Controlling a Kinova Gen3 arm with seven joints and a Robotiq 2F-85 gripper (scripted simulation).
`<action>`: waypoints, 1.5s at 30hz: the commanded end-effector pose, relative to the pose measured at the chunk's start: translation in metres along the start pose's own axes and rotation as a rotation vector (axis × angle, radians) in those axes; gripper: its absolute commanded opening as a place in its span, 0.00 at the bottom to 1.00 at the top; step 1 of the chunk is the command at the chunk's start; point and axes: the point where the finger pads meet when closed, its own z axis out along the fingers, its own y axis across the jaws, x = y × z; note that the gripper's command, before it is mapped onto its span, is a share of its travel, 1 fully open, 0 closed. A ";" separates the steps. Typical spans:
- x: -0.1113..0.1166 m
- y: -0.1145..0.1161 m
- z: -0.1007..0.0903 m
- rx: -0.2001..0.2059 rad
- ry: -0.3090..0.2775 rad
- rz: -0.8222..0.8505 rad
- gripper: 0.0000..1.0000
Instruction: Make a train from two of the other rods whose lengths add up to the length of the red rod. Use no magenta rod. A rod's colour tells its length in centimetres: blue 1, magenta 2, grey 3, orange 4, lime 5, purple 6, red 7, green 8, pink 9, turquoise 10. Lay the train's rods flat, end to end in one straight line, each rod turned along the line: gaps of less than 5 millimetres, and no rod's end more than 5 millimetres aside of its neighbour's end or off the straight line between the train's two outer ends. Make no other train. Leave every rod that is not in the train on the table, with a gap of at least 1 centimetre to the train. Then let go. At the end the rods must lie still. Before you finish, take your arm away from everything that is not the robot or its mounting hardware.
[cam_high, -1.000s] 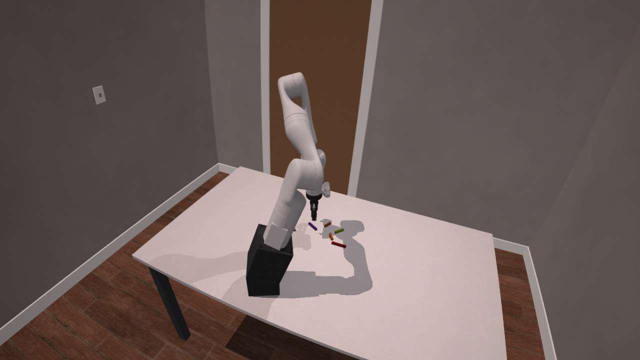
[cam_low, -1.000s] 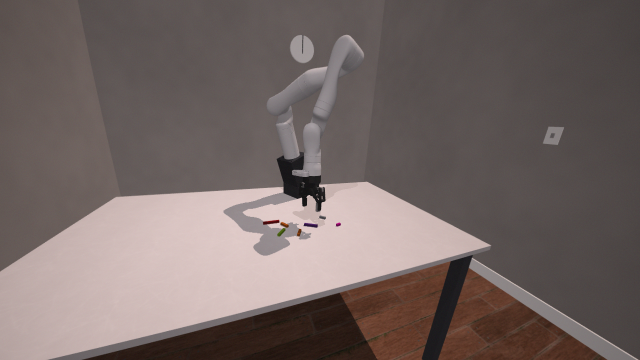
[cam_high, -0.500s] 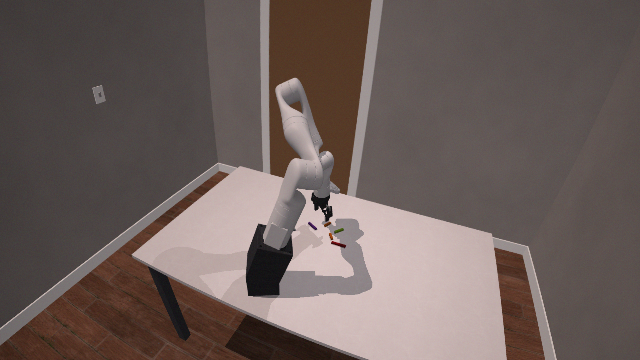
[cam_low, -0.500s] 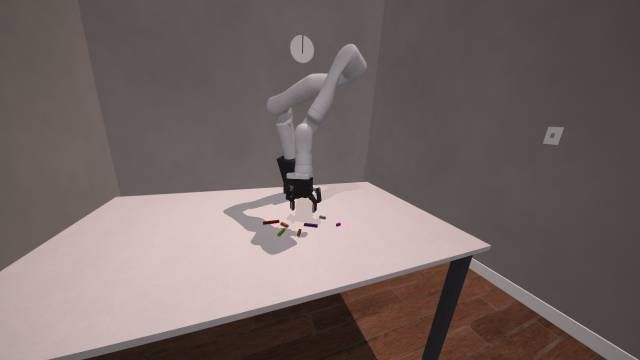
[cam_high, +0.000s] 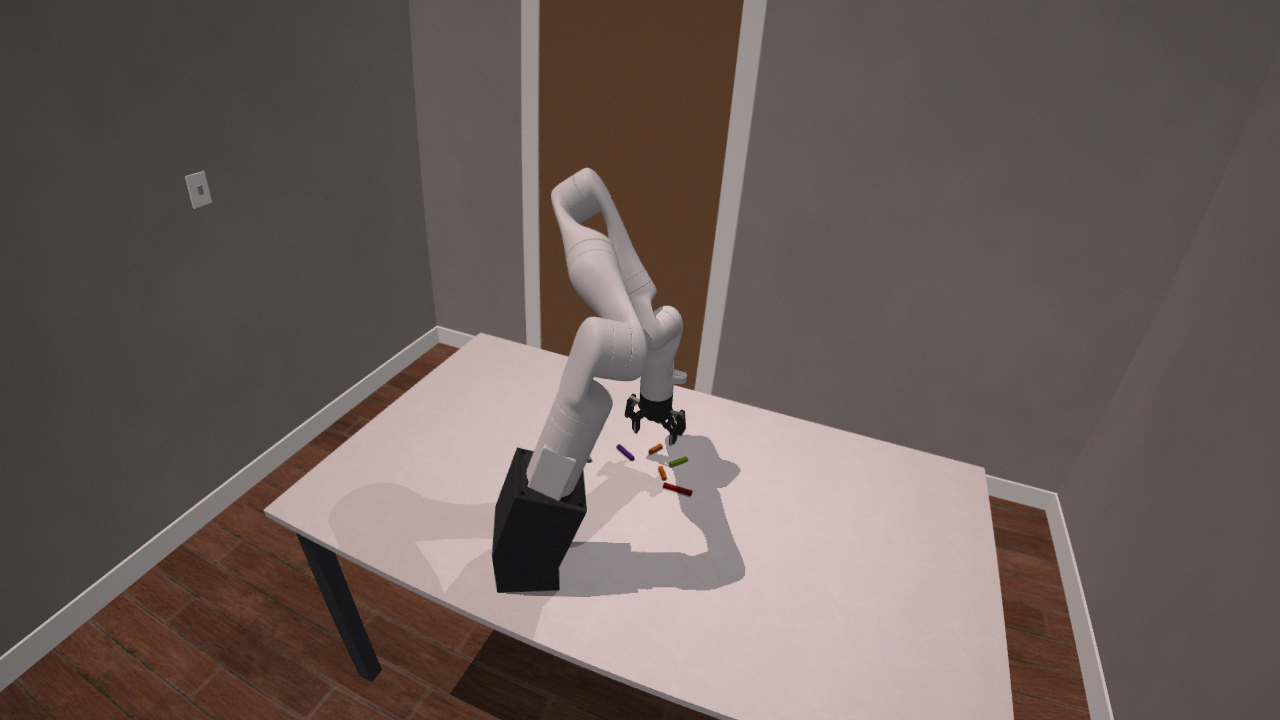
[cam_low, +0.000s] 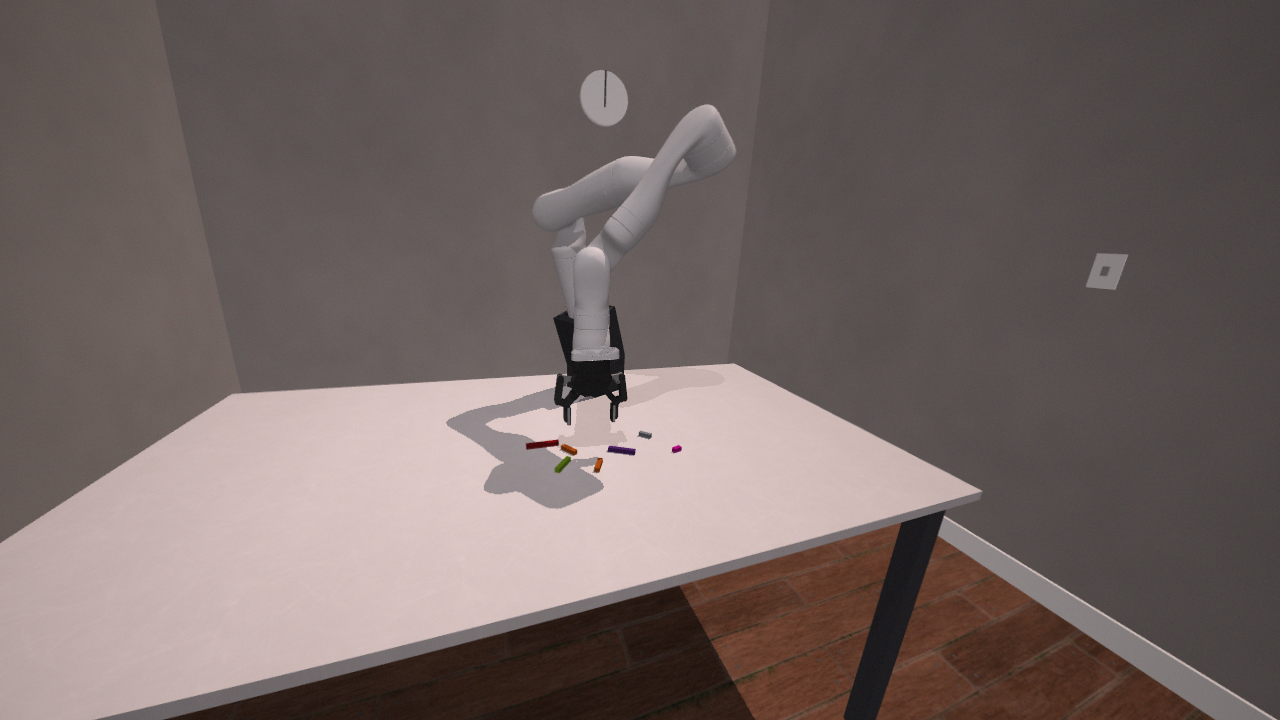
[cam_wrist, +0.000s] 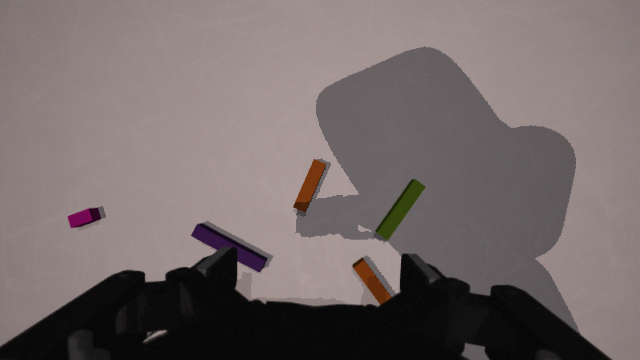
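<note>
Two black fingers of the gripper stand spread wide with nothing between them, hanging above the table over a loose scatter of small rods. From the wrist view, one orange rod lies flat just inside the right-hand finger, partly hidden by it, and a purple rod lies slanted with one end by the other finger. Farther out are a second orange rod and a lime rod, both lying flat and slanted, near each other but apart, with the lime one in the arm's shadow. A short magenta rod lies well off to the side. In the exterior view a red rod, the longest of the group, lies at the far end of the scatter from the magenta one, and a small grey rod sits just beyond the purple one. No two rods touch. The table top is pale and matte on dark legs, the arm stands on a black pedestal, and the room has grey walls, a wood-plank floor and a brown door.
</note>
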 end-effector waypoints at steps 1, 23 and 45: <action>-0.004 0.009 0.002 -0.006 -0.008 -0.067 1.00; -0.022 0.036 -0.004 0.021 -0.072 -0.560 1.00; -0.028 0.042 -0.006 0.032 -0.087 -0.666 1.00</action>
